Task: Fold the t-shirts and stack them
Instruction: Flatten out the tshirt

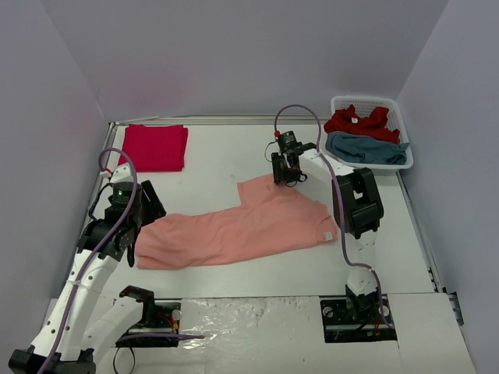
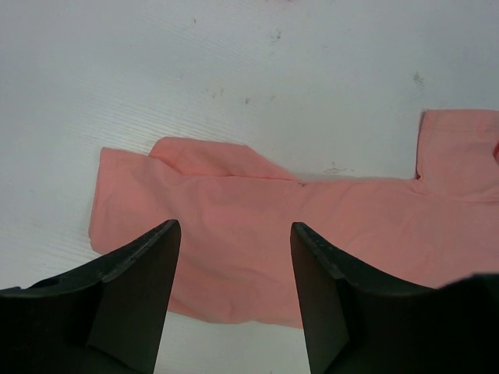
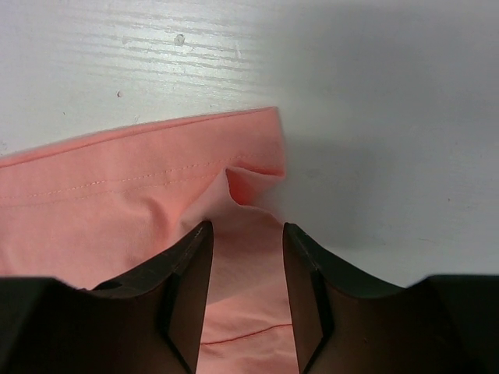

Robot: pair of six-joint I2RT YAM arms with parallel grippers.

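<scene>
Bright even lt, soft shadows (sharp).

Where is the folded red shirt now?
Top view: the folded red shirt lies at the far left corner of the table, beyond the left gripper, apart from the salmon shirt.

Plain pale grey-violet walls [image 1: 234,54] close off the top, left and right of the frame around a white desk [image 1: 210,164], evenly lit and glossy along its lower edge.
</scene>
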